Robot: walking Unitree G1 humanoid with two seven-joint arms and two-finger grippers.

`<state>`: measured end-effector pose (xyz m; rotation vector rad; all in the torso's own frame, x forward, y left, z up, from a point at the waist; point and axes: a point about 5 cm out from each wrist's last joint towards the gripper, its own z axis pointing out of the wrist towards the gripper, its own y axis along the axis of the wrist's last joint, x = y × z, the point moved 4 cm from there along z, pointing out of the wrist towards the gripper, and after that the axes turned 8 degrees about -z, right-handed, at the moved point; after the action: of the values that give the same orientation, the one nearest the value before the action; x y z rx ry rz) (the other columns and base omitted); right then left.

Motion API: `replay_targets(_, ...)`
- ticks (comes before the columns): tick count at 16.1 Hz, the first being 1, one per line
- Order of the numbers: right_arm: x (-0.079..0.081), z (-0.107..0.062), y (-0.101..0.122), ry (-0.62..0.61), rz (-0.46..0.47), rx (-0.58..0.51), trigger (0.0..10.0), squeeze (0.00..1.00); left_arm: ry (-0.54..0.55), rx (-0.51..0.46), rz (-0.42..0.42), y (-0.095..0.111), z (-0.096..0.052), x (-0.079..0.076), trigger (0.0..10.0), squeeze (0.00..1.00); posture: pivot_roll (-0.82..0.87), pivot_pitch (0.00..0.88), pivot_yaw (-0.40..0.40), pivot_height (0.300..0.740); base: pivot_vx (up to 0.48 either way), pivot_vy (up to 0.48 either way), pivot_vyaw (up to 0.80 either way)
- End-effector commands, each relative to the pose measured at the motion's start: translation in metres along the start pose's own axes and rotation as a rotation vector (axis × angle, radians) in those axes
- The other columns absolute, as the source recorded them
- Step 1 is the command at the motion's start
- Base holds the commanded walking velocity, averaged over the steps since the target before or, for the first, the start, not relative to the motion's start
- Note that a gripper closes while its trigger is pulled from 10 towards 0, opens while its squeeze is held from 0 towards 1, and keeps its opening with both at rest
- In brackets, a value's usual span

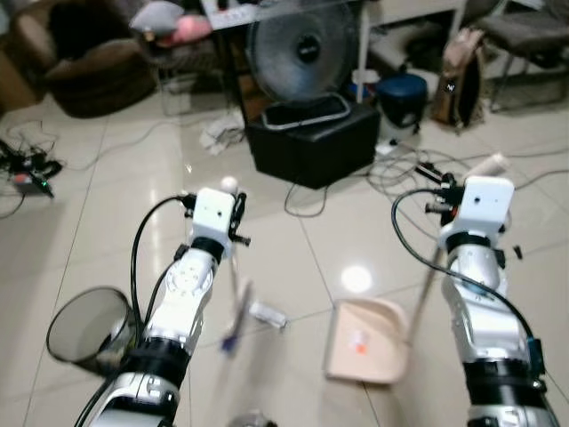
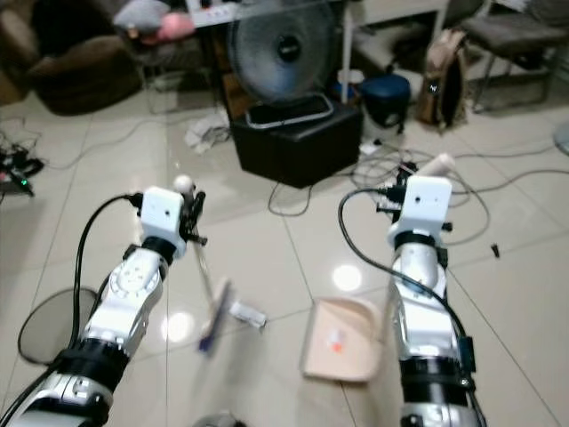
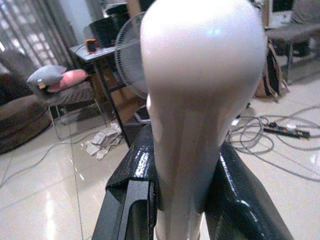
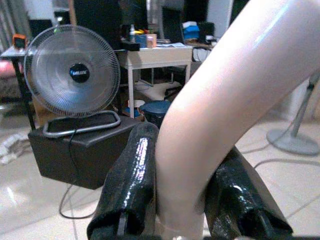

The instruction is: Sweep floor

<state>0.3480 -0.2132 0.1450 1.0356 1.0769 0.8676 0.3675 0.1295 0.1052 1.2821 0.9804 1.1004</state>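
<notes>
Wrist-view fingers (image 3: 132, 200) round broom handle (image 3: 195, 100)

Open tile (image 1: 293, 258) ahead; black box (image 1: 311, 142), cables (image 1: 409, 169) beyond.

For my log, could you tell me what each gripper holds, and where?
Left gripper: broom, near its handle top. Right gripper: dustpan, by its handle's upper end.

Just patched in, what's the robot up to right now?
It is sweeping the tiled floor. The left claw is shut on the broom handle, with the blurred brush head down near a small white scrap. The right claw is shut on the dustpan handle, holding the beige dustpan on the floor just right of the scrap.
</notes>
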Motion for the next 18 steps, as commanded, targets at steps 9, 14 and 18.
replay_targets(9, 0.0147, 0.0018, 0.0174, 0.049, 0.001, -0.073, 10.0, 0.00, 0.025, -0.039, 0.042, 0.0118, 0.0021, 0.0146, 10.0, 0.00, 0.00, 0.041, 0.100, 0.740, 0.359, 0.000, 0.23)
replay_targets(14, 0.0179, -0.0020, 0.0185, 0.053, 0.051, -0.092, 10.0, 0.00, 0.026, -0.035, 0.045, 0.0126, 0.0033, 0.0166, 10.0, 0.00, 0.00, 0.045, 0.109, 0.740, 0.387, 0.000, 0.16)
replay_targets(18, 0.0199, -0.0031, 0.0186, 0.059, 0.057, -0.093, 10.0, 0.00, 0.026, -0.035, 0.045, 0.0130, 0.0044, 0.0171, 10.0, 0.00, 0.00, 0.042, 0.111, 0.740, 0.386, 0.000, 0.00)
